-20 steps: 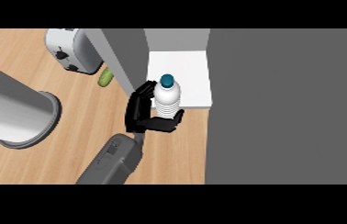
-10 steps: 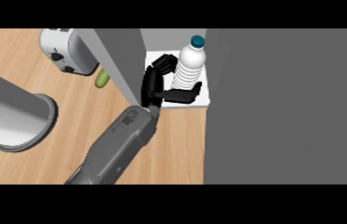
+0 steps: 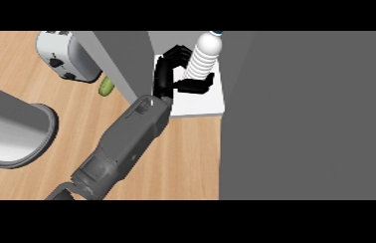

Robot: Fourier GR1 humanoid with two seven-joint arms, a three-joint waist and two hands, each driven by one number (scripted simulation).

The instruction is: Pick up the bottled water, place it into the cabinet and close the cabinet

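Left hand [image 3: 170,76] curled around the bottled water [image 3: 204,57], held above the white cabinet shelf [image 3: 197,103] at the far middle. The ribbed bottle is probably light, stiff and smooth; mid-body offers the surest hold.

Robot hand [image 3: 167,76] curled round bottled water [image 3: 204,55] inside cabinet [image 3: 198,101].

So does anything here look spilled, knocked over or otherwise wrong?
Nothing looks spilled or broken. The white ribbed water bottle with a blue cap is held over the white cabinet shelf, with the black hand curled round it. The silver toaster and small green vegetable sit undisturbed on the wooden counter.
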